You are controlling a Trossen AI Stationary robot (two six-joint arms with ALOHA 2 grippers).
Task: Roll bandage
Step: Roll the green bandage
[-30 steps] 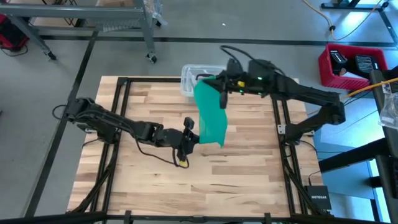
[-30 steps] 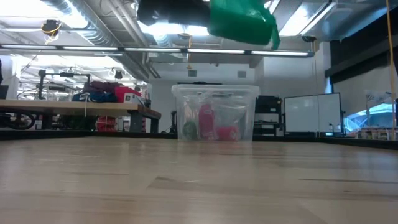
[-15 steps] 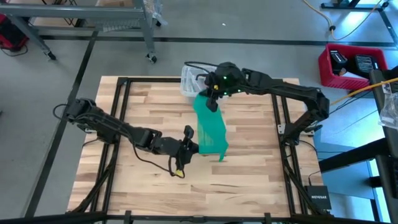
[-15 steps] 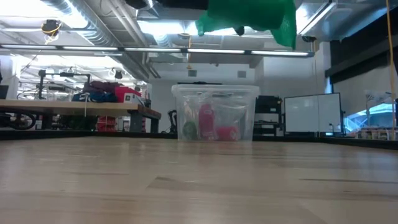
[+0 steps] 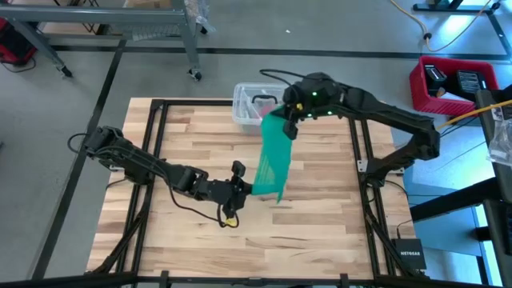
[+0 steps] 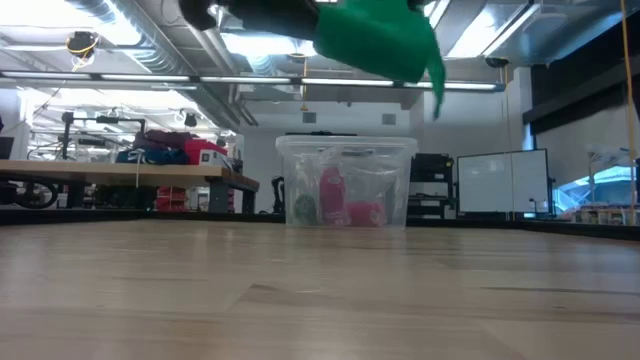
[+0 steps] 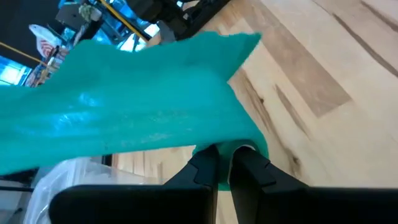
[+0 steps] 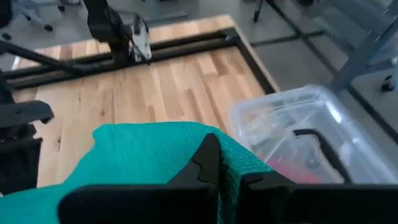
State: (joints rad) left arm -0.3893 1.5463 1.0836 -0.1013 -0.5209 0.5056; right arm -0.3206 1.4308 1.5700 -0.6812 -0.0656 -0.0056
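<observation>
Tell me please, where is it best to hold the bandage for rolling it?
Probably at its two short ends, as now: the right gripper pinches the end near the clear tub, the left gripper the other, from opposite sides. The bandage hangs stretched between them, so the ends give control.

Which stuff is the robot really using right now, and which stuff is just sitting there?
Using:
- green bandage, stretched in the air
- left hand, shut on its near end
- right hand, shut on its far end

Just sitting there:
- clear plastic tub at the table's far edge, pink and green things inside
- red crate on the floor
</observation>
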